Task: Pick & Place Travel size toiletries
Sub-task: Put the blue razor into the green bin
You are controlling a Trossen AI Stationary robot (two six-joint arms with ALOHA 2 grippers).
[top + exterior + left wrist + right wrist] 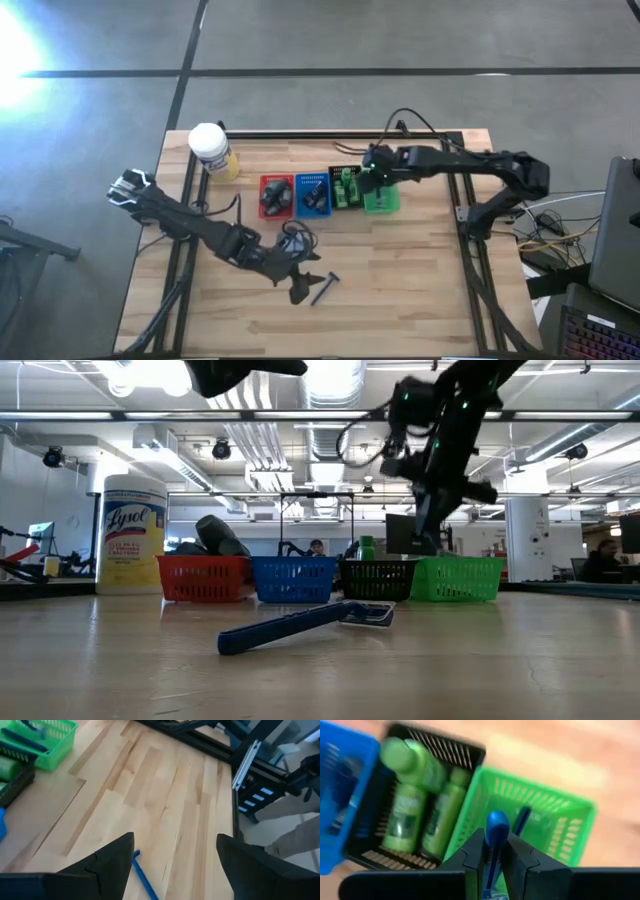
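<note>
Over the green tray (pixel 540 815), right gripper (pixel 492 852) clamps a blue stick (pixel 496 832); bottles (pixel 415 805) already sorted. Left gripper (pixel 172 852), jaws apart, hovers over the last razor (pixel 325 288).

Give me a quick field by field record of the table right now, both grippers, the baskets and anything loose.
left gripper: open, over the blue razor lying loose on the table
right gripper: shut on a blue stick, above the green basket
black basket: holds green bottles
red basket, blue basket: in the same row
</note>
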